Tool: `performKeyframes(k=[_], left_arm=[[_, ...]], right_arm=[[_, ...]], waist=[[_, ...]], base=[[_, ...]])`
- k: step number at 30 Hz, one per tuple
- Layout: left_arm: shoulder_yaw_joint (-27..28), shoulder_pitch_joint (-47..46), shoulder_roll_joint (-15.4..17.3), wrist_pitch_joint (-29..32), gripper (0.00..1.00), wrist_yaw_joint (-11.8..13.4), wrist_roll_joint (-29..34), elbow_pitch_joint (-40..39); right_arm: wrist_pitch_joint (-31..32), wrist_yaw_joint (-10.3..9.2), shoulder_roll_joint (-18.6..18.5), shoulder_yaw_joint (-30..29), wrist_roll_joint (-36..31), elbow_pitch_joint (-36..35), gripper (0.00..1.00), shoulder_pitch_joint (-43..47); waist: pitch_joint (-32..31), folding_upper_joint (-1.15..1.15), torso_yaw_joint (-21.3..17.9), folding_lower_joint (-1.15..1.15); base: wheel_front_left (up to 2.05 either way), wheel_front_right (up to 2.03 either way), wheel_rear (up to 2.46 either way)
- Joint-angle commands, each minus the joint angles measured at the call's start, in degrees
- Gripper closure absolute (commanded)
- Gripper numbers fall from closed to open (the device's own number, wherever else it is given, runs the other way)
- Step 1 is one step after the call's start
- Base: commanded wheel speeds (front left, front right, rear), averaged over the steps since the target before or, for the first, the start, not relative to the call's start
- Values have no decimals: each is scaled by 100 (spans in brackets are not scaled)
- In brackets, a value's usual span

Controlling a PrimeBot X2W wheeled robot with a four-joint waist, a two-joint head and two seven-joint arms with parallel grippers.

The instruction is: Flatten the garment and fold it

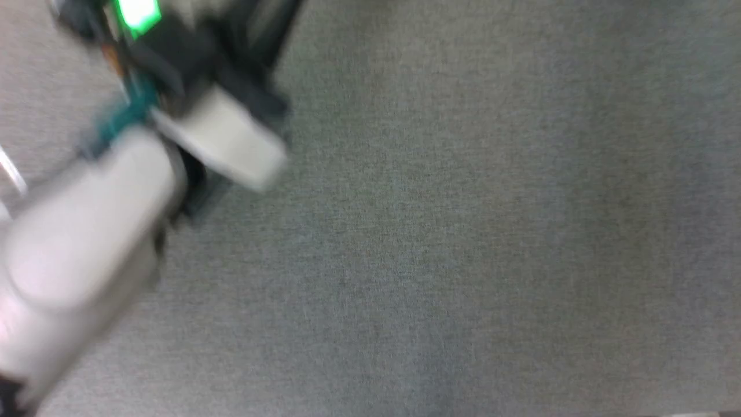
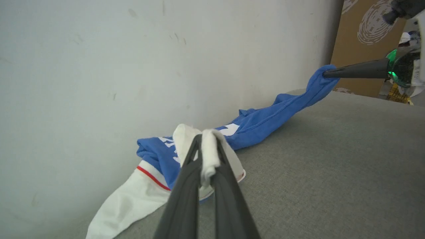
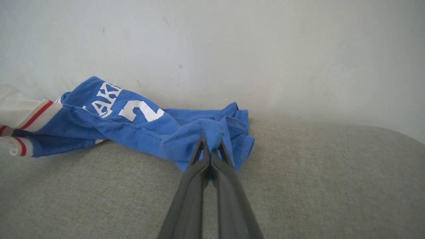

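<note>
A: Arm poses?

B: Both arms reach in toward the wall (image 2: 132, 66), fingers held well above the grey fabric surface (image 2: 332, 172). The left end effector (image 2: 207, 139) is clenched on a bunched white sleeve (image 2: 184, 136). The right end effector (image 3: 211, 146) is clenched on a fold of the blue hem (image 3: 239, 132). In the left wrist view the right one enters from the upper right, fingers about level, holding that blue end well above the surface.

A: Garment position, axis?

B: The jersey T-shirt (image 3: 132, 122) is held up in front of the wall, gathered into a loose twisted rope. Its long axis runs along the wall, from one end effector to the other. The white sleeves and red-striped trim (image 3: 36, 114) are at the left arm's end, the blue hem at the right arm's. The print faces the right wrist camera, tilted.

A: What's unclear?

B: The head view is motion-smeared. It gives a pale forearm (image 1: 87, 243) at its left, a green light (image 1: 138, 13) at the top and grey surface; I can't make out fingers there. Of the print, "AKE" and a "2" are readable; the rest is buried in folds. The sleeve end is cut off by the right wrist view's left edge. I can't pick out the collar. A cardboard box (image 2: 362, 43) stands past the wall's end, cropped by the frame.
</note>
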Motion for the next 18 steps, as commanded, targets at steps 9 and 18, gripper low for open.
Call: performKeyframes(k=[9, 18], left_arm=[[-362, 2657, 144, -324, 100, 1249, -344, -610], [-350, 4681, 16, -482, 100, 1578, -1100, -287]], right_arm=[[-67, -5, 827, -715, 11, -512, 100, 2503], [-123, -5, 1494, -1255, -188, -410, 100, 4332]], waist=[[-1170, 0, 56, 2], [-2135, 0, 121, 2]], base=[[0, 0, 0], [0, 0, 0]])
